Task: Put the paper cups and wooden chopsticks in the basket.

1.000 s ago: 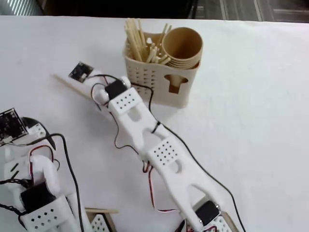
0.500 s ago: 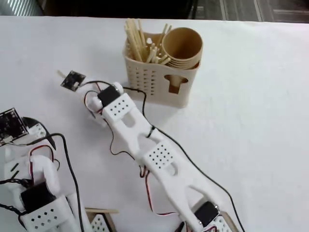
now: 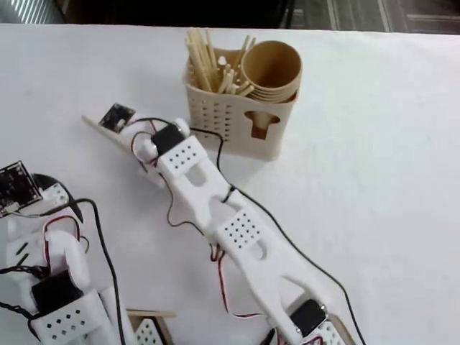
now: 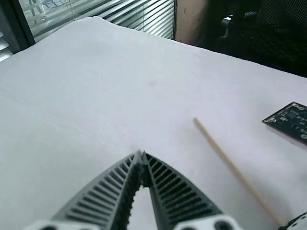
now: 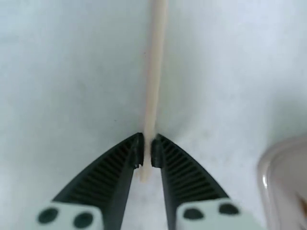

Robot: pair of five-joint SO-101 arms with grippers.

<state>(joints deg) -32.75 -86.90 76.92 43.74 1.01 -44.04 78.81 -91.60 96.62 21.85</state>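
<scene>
White table (image 3: 374, 180). Beige basket (image 3: 237, 122) at far centre, holding stacked paper cups (image 3: 272, 68) and upright chopstick bundle (image 3: 205, 57). Item, right gripper (image 5: 147, 149): near basket, pinching loose chopstick (image 5: 154, 72) lying on table. Item, left gripper (image 4: 141, 160): tips pressed together over table.

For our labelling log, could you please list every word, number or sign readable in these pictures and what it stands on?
None can be read. The basket, paper cups and chopstick carry no print; any marking on the small circuit board is too small to read.
</scene>
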